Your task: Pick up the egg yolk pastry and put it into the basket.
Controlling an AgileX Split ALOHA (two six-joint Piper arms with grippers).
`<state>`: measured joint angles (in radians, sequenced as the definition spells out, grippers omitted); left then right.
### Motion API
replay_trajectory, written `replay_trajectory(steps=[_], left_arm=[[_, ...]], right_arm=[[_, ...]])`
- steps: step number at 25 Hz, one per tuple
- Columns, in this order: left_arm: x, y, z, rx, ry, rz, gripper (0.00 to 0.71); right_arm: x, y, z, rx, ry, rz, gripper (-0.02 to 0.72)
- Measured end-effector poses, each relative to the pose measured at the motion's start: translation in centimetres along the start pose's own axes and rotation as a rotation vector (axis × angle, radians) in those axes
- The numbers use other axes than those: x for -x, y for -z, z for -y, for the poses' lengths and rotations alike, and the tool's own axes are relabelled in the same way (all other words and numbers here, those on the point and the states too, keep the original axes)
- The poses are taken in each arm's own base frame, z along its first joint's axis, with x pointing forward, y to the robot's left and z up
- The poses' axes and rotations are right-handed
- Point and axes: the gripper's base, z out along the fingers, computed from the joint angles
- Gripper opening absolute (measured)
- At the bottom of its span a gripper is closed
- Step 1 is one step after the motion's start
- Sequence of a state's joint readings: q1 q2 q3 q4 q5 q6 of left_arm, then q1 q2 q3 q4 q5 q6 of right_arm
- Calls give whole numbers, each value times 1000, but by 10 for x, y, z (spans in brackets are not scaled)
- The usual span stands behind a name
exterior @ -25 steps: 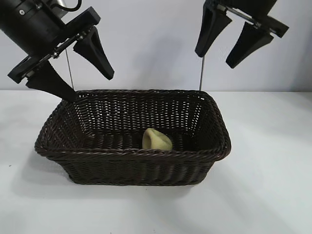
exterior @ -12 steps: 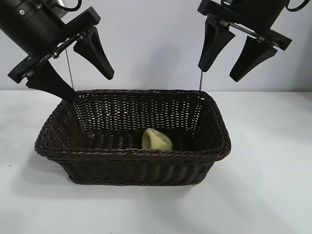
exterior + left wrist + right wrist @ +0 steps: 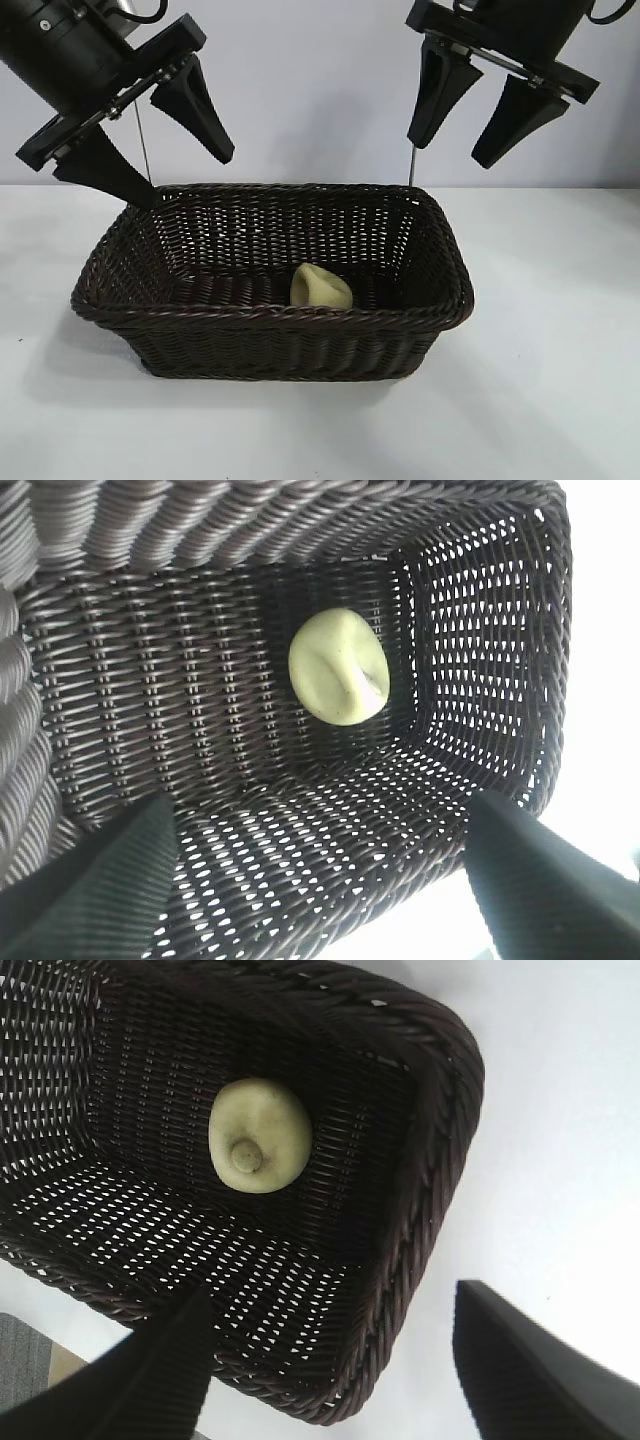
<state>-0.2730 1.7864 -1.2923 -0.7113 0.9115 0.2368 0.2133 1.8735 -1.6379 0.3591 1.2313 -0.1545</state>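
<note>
The egg yolk pastry (image 3: 320,287), pale cream-yellow, lies tilted on the floor of the dark brown wicker basket (image 3: 270,316), near its front wall. It also shows in the left wrist view (image 3: 338,665) and in the right wrist view (image 3: 259,1135), knob visible. My left gripper (image 3: 185,170) hangs open and empty above the basket's back left corner. My right gripper (image 3: 450,150) hangs open and empty high above the basket's back right corner. Neither touches the basket or the pastry.
The basket stands in the middle of a white table (image 3: 550,380) before a pale wall. Two thin metal rods (image 3: 411,160) rise behind the basket. Nothing else lies on the table.
My right gripper has shifted slightly and settled above the back right corner. The left gripper, basket and pastry have not moved.
</note>
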Motion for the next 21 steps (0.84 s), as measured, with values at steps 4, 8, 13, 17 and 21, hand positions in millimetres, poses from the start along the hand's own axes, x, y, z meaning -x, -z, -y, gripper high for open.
replay_trajectory(steps=[4,8,13,17,21], left_arm=[[1,0,0,2,0,7,574],[1,0,0,2,0,10,574],[1,0,0,3,0,13,574],[1,0,0,3,0,14,574],[1,0,0,4,0,15,574]], right_arm=[[0,0,0,0,0,0,495],[0,0,0,0,0,0,495],[0,0,0,0,0,0,495],[0,0,0,0,0,0,495],[0,0,0,0,0,1,495]])
